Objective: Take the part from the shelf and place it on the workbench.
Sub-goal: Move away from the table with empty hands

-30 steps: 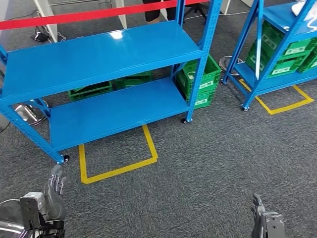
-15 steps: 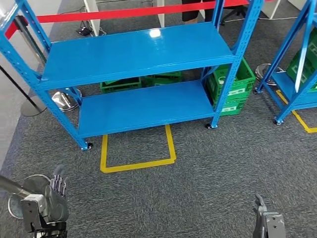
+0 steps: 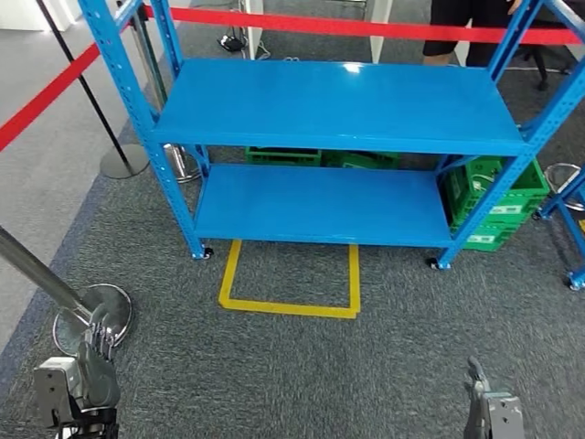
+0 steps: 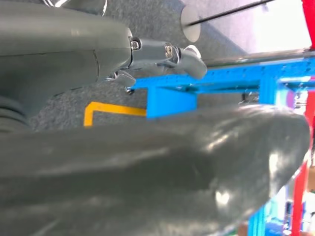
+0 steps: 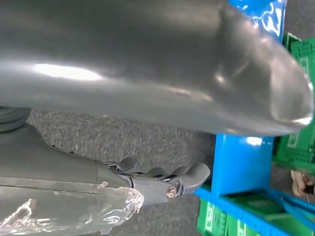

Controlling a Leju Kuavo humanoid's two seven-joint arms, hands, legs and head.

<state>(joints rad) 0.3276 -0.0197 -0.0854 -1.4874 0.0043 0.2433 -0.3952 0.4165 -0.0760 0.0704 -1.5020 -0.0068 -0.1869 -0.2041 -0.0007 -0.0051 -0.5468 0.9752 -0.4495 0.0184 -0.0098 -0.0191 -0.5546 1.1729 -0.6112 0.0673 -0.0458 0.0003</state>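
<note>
Shelf unit (image 3: 338, 105), blue steel with two decks, stands ahead across grey carpet, squarely behind a yellow tape outline (image 3: 293, 283) on the floor. Both decks appear bare: the part to be fetched cannot be made out on either, so its location cannot be told from these views. Green crates (image 3: 496, 197) sit on the floor behind and to the right of the unit. A red barrier tape (image 3: 358, 27) runs along the far side, and a stanchion base (image 3: 93, 315) lies near left.

Left hand (image 3: 97, 370) hangs low at the near left, holding nothing, fingers extended and loosely apart. Right hand (image 3: 491, 412) hangs low at the near right, likewise holding nothing; the right wrist view shows its fingers (image 5: 174, 179) extended and released.

Step in hand, as judged: approach and search, prior to any grasp. The next move calls for locating the part, possibly on another rack, then closing the distance before either arm is raised to deck height.
</note>
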